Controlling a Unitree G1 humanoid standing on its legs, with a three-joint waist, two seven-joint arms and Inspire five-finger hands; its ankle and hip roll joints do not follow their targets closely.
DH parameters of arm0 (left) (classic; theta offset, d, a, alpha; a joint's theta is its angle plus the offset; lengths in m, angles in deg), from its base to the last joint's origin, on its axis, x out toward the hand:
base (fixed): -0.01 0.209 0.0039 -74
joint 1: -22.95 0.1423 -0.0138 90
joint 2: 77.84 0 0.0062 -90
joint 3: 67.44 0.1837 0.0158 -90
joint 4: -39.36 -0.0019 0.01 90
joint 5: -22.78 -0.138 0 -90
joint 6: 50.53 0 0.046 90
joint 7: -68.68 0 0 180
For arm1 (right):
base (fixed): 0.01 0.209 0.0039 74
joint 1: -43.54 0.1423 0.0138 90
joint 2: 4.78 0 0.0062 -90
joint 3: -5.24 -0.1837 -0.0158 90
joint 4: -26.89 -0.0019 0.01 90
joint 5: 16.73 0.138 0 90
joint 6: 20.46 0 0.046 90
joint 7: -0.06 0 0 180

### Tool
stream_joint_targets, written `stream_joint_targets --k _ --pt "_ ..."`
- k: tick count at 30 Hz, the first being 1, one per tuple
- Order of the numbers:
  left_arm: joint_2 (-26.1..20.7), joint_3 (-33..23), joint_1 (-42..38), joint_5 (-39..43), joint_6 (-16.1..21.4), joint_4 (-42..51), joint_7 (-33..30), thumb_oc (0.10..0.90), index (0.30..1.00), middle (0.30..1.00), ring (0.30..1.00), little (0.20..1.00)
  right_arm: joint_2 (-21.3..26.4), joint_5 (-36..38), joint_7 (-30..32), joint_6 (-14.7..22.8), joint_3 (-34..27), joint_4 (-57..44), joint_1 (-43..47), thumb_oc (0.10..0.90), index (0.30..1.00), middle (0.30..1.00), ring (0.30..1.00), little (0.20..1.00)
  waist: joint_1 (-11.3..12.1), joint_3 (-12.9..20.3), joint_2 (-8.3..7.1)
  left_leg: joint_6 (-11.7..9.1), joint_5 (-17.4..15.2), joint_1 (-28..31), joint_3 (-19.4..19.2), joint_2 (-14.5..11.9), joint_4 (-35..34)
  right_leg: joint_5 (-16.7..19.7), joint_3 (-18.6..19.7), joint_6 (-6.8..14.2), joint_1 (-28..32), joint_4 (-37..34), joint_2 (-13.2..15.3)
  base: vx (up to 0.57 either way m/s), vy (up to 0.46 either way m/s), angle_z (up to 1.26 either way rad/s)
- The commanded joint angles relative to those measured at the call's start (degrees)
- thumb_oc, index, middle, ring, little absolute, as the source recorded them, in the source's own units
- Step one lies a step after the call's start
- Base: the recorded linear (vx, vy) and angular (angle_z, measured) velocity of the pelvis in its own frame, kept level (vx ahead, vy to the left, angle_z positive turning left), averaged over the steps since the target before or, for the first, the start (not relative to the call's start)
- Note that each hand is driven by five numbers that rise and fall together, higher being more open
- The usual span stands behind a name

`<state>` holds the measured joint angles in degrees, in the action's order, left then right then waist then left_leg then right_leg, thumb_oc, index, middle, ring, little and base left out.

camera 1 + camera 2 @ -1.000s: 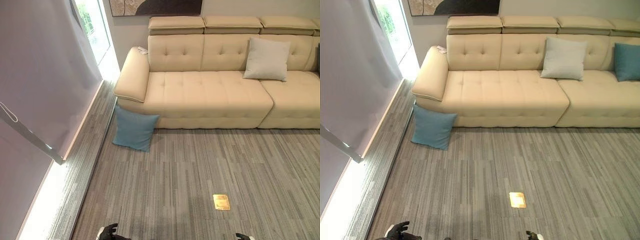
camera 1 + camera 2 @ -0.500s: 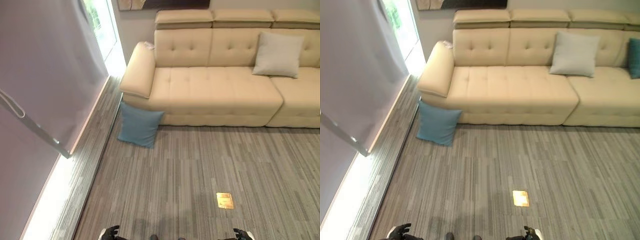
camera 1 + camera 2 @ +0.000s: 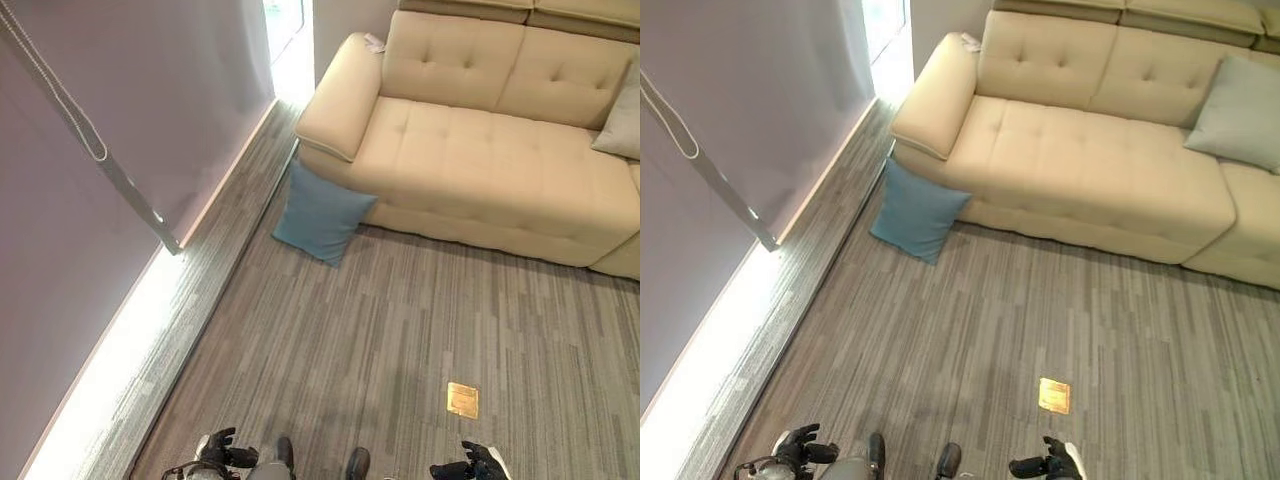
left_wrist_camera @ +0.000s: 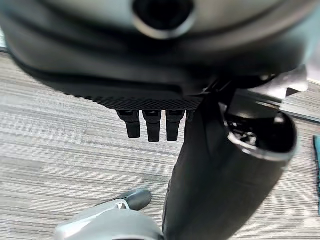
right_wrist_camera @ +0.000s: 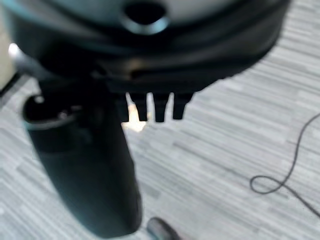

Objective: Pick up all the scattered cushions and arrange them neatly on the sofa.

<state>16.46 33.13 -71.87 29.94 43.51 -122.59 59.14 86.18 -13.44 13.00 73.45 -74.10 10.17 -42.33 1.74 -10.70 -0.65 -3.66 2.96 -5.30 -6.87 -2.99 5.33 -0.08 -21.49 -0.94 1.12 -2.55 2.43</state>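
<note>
A: Your left hand and right hand hang low, fingers relaxed, holding nothing.

B: The blue cushion?

A: Well ahead of your left hand, leaning on the sofa. It looks soft and light; pinch a top corner. A grey cushion already sits on the seat.

Head camera now nearer and turned left, sofa shifted up and right in view, blue cushion larger and nearer centre, grey cushion at the right edge, both hands slightly higher in frame.
</note>
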Motion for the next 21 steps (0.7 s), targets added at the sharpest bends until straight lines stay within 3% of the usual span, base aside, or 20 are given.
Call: stream_joint_targets --k 1,3,7,8,11,12,14,15,17,19,21 --pt "-0.41 -1.09 0.14 -1.01 0.76 -1.41 -0.49 0.8 0.9 0.9 0.9 0.9 1.02 -0.64 1.75 0.33 0.66 -2.09 0.55 0.8 0.9 0.9 0.9 0.9 -0.06 2.15 -2.15 0.73 -7.08 -1.79 -4.05 -0.71 4.26 -4.39 0.31 4.72 3.32 -1.24 2.4 0.32 0.258 0.24" --pt "-0.69 -1.43 0.51 -1.03 0.71 -1.68 -0.41 0.8 0.9 0.9 0.9 0.9 0.39 -1.27 1.72 0.28 1.22 -2.13 0.61 0.8 0.9 0.9 0.9 0.9 0.38 2.43 -2.51 1.4 -7.25 -0.63 -3.54 0.07 2.77 -5.1 0.13 5.12 3.57 0.33 2.85 0.24 0.211 0.37" --pt "-1.61 -2.04 0.77 -1.04 0.6 -1.51 -0.09 0.8 0.9 0.9 0.9 0.9 -0.37 -2.62 1.01 -0.3 2.26 -2.87 1.19 0.8 0.9 0.9 0.9 0.9 1.66 1.97 -2.63 3.73 -8.31 0.76 -2.59 1.69 0.7 -6.26 1.11 6.7 -0.18 10.19 5.46 0.09 0.198 0.12" --pt "-1.99 -2.25 0.52 -0.85 0.6 -1.29 -0.39 0.8 0.9 0.9 0.9 0.9 -0.61 -3.42 0.83 -0.6 2.83 -3.15 1.67 0.8 0.9 0.9 0.9 0.9 1.9 1.15 -2.29 5.15 -9.12 1.52 -1.97 2.39 0.5 -4.67 1.48 8.15 -3.48 17.95 7.64 0.1 0.275 0.04" --pt "-2.44 -2.4 0.15 -0.29 0.92 -0.85 -0.31 0.8 0.9 0.9 0.9 0.9 -0.91 -4.21 0.75 -0.68 3.54 -3.44 2.15 0.8 0.9 0.9 0.9 0.9 2.13 0.17 -1.95 6.52 -9.63 2.49 -0.97 2.99 0.38 -2.3 2.96 9.61 -7.73 25.74 8.65 0.13 0.179 -0.05" --pt "-2.61 -2.25 0.04 -0.21 1.05 -0.55 -0.4 0.8 0.9 0.9 0.9 0.9 -1.12 -4.11 0.4 -0.56 3.83 -3.74 2.06 0.8 0.9 0.9 0.9 0.9 1.51 0.07 -1.83 6.68 -9.66 4.07 0.95 3.41 -0.61 -2.94 6.11 8.87 -9.84 26.85 6.02 0.17 0.081 0.05" --pt "-2.61 -2.25 0.03 -0.21 1.04 -0.55 -0.4 0.8 0.9 0.9 0.9 0.9 -1.12 -4.11 0.4 -0.57 3.83 -3.74 2.07 0.8 0.9 0.9 0.9 0.9 1.49 0.27 -1.76 6.65 -9.53 3.84 0.97 3.31 -0.66 -2.71 6.04 8.81 -9.96 26.59 5.9 0.13 0.026 0.18" --pt "-2.74 -1.94 -0.55 -0.38 1.16 -0.11 -0.56 0.8 0.9 0.9 0.9 0.9 -1.15 -3.92 0.16 -0.53 4.17 -4.01 2.11 0.8 0.9 0.9 0.9 0.9 0.6 0.27 -2.08 6.45 -9.61 5.22 3.19 4.1 -1.89 -4.4 9.62 8.3 -11.1 22.79 2.07 0.22 -0.003 0.35" --pt "-2.54 -1.7 -1.17 -0.51 1.14 -0.6 -0.88 0.8 0.9 0.9 0.9 0.9 -0.81 -3.78 0.12 -0.68 4.69 -3.79 2.19 0.8 0.9 0.9 0.9 0.9 -0.72 0.19 -2.84 6.46 -10.2 6.75 6.35 5.81 -2.97 -3.36 14.05 7.41 -13.25 15.95 -1.07 0.32 -0.022 0.37" --pt "-2.34 -1.51 -1.65 -0.83 1.17 -1.16 -0.73 0.8 0.9 0.9 0.9 0.9 -0.53 -3.56 -0.06 -0.63 4.7 -3.82 1.91 0.8 0.9 0.9 0.9 0.9 -1.68 0.44 -3.38 6.22 -10.68 7.65 8.97 7.09 -2.96 -2.13 17.1 7.52 -13.88 12.9 -2.51 0.25 -0.04 0.76" --pt "-2.24 -1.62 -1.57 -0.97 1.31 -1.33 -0.79 0.8 0.9 0.9 0.9 0.9 -0.48 -3.53 -0.06 -0.61 4.65 -3.75 1.63 0.8 0.9 0.9 0.9 0.9 -1.83 0.46 -3.38 6.15 -11.18 8.14 9.51 7.32 -2.83 -2.0 17.04 7.48 -13.16 12.08 -2.49 0.17 -0.053 1.01"
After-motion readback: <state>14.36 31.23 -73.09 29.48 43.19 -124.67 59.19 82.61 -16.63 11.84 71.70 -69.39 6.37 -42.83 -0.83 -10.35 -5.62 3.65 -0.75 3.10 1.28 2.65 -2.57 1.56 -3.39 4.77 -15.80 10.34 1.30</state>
